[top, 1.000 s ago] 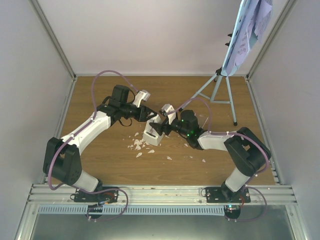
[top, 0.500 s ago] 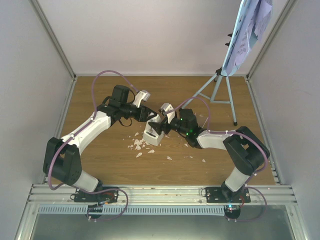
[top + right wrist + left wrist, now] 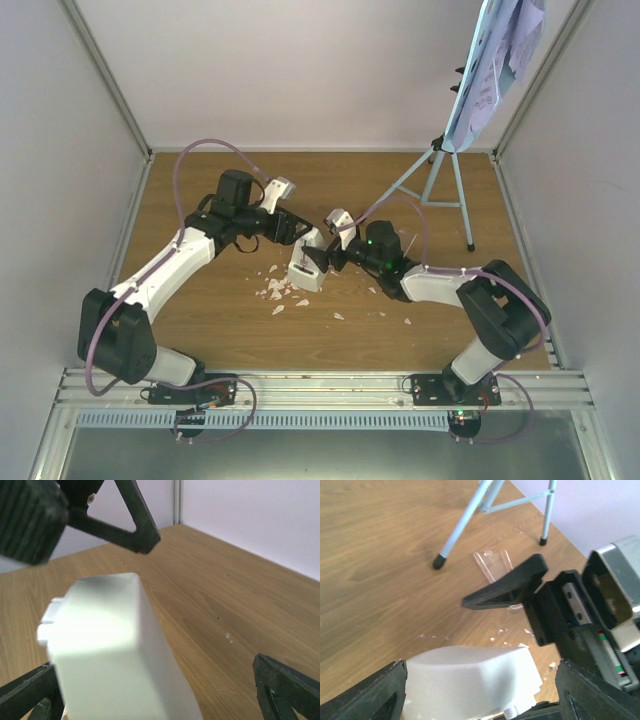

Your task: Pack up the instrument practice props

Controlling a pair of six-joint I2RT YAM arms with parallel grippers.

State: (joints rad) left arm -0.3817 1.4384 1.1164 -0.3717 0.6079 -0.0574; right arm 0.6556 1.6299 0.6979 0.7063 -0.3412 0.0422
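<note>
Over the wooden table (image 3: 200, 320), I am holding my left claw (image 3: 298, 233) and right claw (image 3: 322, 252) spread wide and empty around the white metronome (image 3: 303, 270) between them, letting go of it and backing them away, with the clear cover (image 3: 493, 566) lying just beyond.

A brown wood-grain surface (image 3: 200, 200) forms the base of a small booth. Plain pale walls (image 3: 300, 70) close off the back and both sides, meeting at slim aluminium corner posts (image 3: 107, 75). A slotted aluminium rail (image 3: 320, 384) runs along the near edge. The light is soft and even.
</note>
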